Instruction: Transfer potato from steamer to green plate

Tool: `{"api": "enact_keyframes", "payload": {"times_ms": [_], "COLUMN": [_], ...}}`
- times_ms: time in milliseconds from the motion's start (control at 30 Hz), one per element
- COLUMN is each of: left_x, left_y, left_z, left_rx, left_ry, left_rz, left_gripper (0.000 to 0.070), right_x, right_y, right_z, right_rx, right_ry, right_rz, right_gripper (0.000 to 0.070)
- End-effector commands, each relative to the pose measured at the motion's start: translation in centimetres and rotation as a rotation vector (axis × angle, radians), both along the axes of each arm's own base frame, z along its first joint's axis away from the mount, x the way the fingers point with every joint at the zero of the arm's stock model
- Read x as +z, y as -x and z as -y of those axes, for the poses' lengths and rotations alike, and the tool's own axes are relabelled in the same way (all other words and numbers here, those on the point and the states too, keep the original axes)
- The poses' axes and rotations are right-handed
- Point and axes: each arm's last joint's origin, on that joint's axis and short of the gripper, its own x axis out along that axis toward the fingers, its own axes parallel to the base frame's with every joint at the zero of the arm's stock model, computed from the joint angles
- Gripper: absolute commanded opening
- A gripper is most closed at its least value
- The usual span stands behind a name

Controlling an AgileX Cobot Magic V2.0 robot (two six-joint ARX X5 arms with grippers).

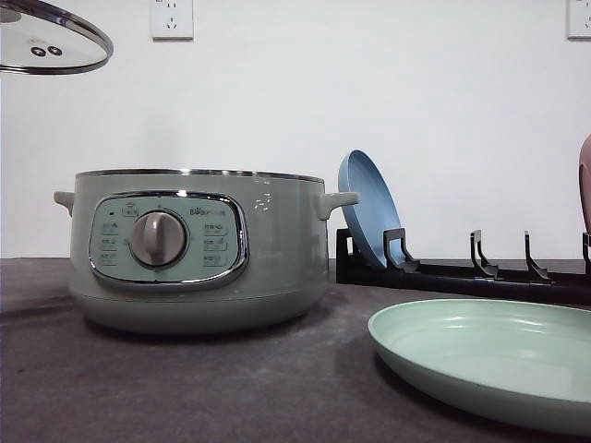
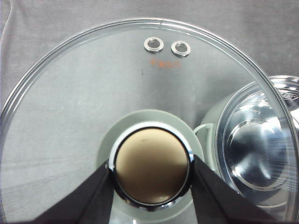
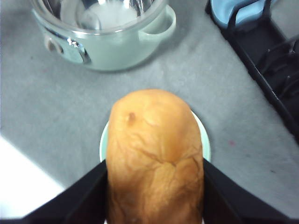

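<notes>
The orange-brown potato [image 3: 154, 149] is clamped between the black fingers [image 3: 88, 196] of my right gripper [image 3: 155, 170], held in the air. Directly beneath it, the green plate [image 3: 104, 140] peeks out on both sides. In the front view the green plate [image 1: 489, 355] lies at the near right. The sage-green steamer [image 1: 199, 249] stands uncovered at the left, and from above its shiny inner bowl [image 3: 107, 14] shows. My left gripper [image 2: 152, 170] is shut on the knob of the glass lid [image 2: 93, 93], which is raised high at the left [image 1: 51, 37].
A black dish rack [image 1: 462, 272] stands behind the green plate with a blue plate [image 1: 369, 208] leaning in it. A brown sliver [image 1: 585, 180] shows at the right edge, above the rack. The tabletop is dark grey cloth [image 1: 185, 388]. Wall sockets sit high on the white wall.
</notes>
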Motion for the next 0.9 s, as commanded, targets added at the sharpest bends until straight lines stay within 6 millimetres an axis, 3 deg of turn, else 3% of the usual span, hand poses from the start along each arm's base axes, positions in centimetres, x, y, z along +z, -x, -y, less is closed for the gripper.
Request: {"api": "enact_keyframes", "payload": {"times_ms": [0, 200, 433, 867], "left_x": [1.4, 1.4, 1.4, 1.3], "left_y": [0.4, 0.4, 0.4, 0.4], "left_z": [0.0, 0.0, 0.0, 0.2], "left_rx": [0.003, 0.006, 0.007, 0.007], "left_ry": [0.003, 0.006, 0.007, 0.011], "left_rz": [0.08, 0.079, 0.079, 0.076], "left_gripper": [0.0, 0.0, 0.0, 0.0], "right_x": [-0.7, -5.1, -9.7, -15.7], "right_y": [0.0, 0.2, -1.1, -2.7], "right_z": [-0.1, 0.1, -1.0, -1.8], "right_rx": [-0.041, -0.085, -0.13, -0.175], "right_ry": [-0.059, -0.075, -0.092, -0.082], "right_rz": [0.001, -0.04, -0.075, -0.106], "right_gripper": [0.0181, 0.0181, 0.0181, 0.0181]}}
